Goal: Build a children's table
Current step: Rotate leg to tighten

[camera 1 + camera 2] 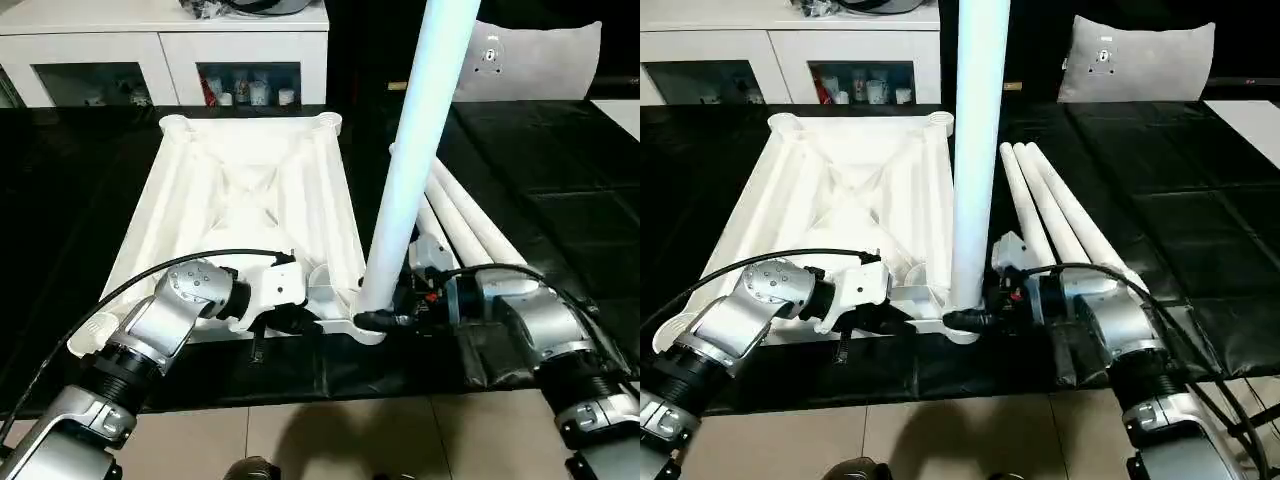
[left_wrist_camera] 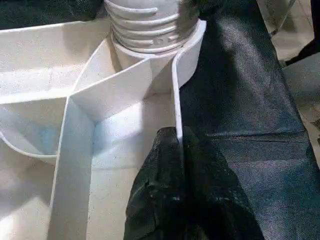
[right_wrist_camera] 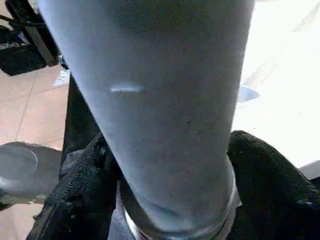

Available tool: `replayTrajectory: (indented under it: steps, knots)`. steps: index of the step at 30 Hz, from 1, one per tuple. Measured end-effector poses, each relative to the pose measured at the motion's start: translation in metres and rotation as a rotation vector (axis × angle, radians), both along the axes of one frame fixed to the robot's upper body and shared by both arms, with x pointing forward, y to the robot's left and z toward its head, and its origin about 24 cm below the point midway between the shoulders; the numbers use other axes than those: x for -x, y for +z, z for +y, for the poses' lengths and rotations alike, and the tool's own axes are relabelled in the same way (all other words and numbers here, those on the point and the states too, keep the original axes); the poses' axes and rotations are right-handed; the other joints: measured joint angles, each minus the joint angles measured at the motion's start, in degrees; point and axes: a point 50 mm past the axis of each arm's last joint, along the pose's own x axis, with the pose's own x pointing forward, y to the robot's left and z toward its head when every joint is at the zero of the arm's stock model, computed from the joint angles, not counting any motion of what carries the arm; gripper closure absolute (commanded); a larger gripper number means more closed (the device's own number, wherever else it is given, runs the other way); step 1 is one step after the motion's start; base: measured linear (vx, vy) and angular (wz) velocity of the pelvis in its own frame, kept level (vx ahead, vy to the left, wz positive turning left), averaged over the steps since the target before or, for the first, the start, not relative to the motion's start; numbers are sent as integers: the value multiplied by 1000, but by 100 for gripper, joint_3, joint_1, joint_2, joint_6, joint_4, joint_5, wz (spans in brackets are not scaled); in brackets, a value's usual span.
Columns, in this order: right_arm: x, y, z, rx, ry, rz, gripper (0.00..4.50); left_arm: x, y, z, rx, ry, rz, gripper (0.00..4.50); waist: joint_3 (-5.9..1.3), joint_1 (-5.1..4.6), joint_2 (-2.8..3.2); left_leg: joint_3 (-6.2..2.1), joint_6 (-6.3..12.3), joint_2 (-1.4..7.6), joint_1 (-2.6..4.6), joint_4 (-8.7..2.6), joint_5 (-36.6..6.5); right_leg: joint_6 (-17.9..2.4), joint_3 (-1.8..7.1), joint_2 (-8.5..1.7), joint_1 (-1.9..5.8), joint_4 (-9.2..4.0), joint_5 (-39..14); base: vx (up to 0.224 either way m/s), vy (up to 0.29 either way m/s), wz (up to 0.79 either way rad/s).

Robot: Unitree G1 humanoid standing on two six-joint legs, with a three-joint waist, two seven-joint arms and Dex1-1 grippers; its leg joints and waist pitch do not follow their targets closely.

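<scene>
Gripper work splits here: on the black desk (image 1: 560,160) the left gripper (image 1: 300,318) pinches the tabletop (image 1: 240,190) rim while the right gripper (image 1: 398,318) clasps the upright leg (image 1: 415,150) in its near-right socket, likely needing further seating, three legs (image 1: 1060,210) lying right.

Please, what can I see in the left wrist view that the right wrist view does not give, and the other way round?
Left wrist view alone: the left gripper, jaws shut on the thin rim wall of the tabletop, plus the ribs and the screw threads at the base of the upright leg.

Right wrist view alone: the right gripper, its jaws on either side of the leg's smooth shaft, and tiled floor beyond.

Both: the same upright leg at its corner socket, and the black table cover.
</scene>
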Motion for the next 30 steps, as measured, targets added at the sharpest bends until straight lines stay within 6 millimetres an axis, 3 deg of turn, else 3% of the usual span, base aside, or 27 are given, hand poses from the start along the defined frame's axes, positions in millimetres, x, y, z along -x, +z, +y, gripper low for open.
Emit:
replayTrajectory:
  steps: [6, 7, 14, 20, 22, 25, 27, 30]
  knots:
    - [1, -1, 0, 1, 3, -4, 136, 0, -1, 1, -1, -6, 6, 450, -1, 0, -2, 0, 0, 0, 3, 0, 0, 1, 0, 0, 1, 1, 0, 0, 0, 0]
    - [1, -1, 0, 1, 3, -4, 157, 0, -1, 1, -1, -6, 5, 450, -1, 0, -2, 0, 0, 0, 4, 1, 0, 1, 0, 0, 2, 1, -1, 0, 0, 0]
    - [1, -1, 1, -3, 2, 4, 181, 0, -1, 1, 0, -3, 8, 450, -3, -3, -4, 0, 0, 0, 6, 1, 0, 0, 0, 0, 3, 3, 0, 0, 0, 0]
    - [2, -6, 10, -42, -60, 33, 184, 2, -2, 3, 29, 87, 80, 450, -9, -48, -13, 4, -1, 1, 37, 0, 0, 9, 5, 1, 22, 6, -5, 0, 0, 0]
    - [-2, -10, 17, -57, -144, 43, 184, 1, -4, 7, 41, 188, 108, 450, -6, -133, -18, 10, -2, 1, 76, -1, 0, 7, 13, 3, 49, 8, -3, 0, 0, 0]
    - [-20, -15, 34, -95, -409, 59, 184, -7, -7, 3, 90, 439, 138, 450, 3, -385, -25, -5, -6, 1, 100, 6, 0, 14, -13, 1, 57, -16, -8, -18, 6, -6]
    - [-31, -16, 41, -103, -573, 65, 184, -10, -9, -12, 140, 570, 155, 450, 8, -531, -28, -28, -6, 1, 93, 18, 0, 15, -44, 1, 58, -51, -9, 0, 0, 0]
    - [-39, -16, 47, -95, -692, 66, 185, -12, -10, -25, 167, 672, 152, 450, 26, -639, -18, -74, -5, 5, 94, 13, -1, 16, -127, -2, 101, -143, -9, 0, 0, 0]
